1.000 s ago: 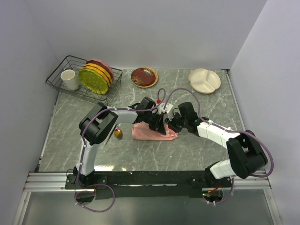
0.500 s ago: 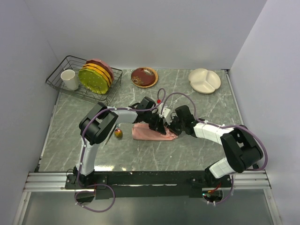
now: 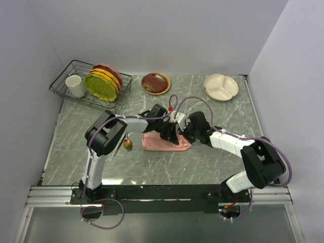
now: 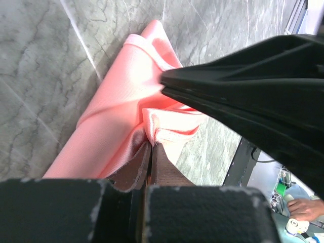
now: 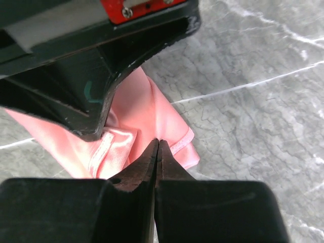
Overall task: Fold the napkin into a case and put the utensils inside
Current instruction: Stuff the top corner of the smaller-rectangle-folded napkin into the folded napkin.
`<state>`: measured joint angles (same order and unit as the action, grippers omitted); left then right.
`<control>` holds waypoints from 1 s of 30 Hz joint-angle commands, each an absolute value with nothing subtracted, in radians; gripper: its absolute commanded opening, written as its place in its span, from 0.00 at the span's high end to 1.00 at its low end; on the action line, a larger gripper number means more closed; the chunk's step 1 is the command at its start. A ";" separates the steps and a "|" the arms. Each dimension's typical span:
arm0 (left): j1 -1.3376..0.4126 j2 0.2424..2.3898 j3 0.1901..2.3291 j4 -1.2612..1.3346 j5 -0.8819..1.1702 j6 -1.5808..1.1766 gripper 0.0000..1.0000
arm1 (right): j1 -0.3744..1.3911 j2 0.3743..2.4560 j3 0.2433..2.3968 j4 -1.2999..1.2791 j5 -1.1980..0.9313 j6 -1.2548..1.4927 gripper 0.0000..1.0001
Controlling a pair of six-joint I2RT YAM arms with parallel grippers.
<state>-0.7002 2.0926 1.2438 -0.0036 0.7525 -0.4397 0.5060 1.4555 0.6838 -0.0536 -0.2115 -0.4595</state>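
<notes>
- Top view: the napkin [image 3: 161, 144] lies as a narrow folded strip mid-desk [image 3: 212, 167]. I judge it is not yet a finished case. The utensils [image 3: 127, 145] lie just beside its left end, outside the cloth. My left fingers [image 3: 171, 136] and right fingers [image 3: 182, 136] crowd together over its right end.
- Left wrist view: my left fingers [image 4: 152, 152] are clamped tight on a raised fold of the napkin [image 4: 111, 111], and the satin runs straight in between them. My right wrist's black body [image 4: 253, 71] hangs just above the cloth.
- Right wrist view: my right fingers [image 5: 158, 147] are pressed fully together, with their tips at the hem on the napkin's [image 5: 152, 111] right end. I cannot tell whether a layer is caught between them. The left arm's housing [image 5: 76, 86] sits close by.
- What could go wrong: satin is slippery. If my right fingers closed on nothing, the next pull would carry only the left side, and the fold would skew or fall open. The wrists are also nearly touching, so a sideways move could knock them together or drag the strip toward the utensils.
- Against a second ago: my right fingers stood partly apart and have now snapped shut. In the top view my right wrist has come in closer to the left. The napkin and utensils lie where they did.
</notes>
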 commanded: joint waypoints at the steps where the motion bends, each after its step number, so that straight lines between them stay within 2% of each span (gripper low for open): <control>1: -0.684 2.137 1.246 -0.044 0.661 -0.422 0.99 | 0.506 1.385 0.721 -0.067 -0.232 -0.420 1.00; 16: -0.695 2.069 1.319 -0.028 0.701 -0.503 0.99 | 0.506 1.401 0.660 -0.052 -0.238 -0.488 1.00; 30: -0.693 2.180 1.423 -0.086 0.647 -0.519 0.99 | 0.505 1.391 0.689 -0.035 -0.229 -0.454 1.00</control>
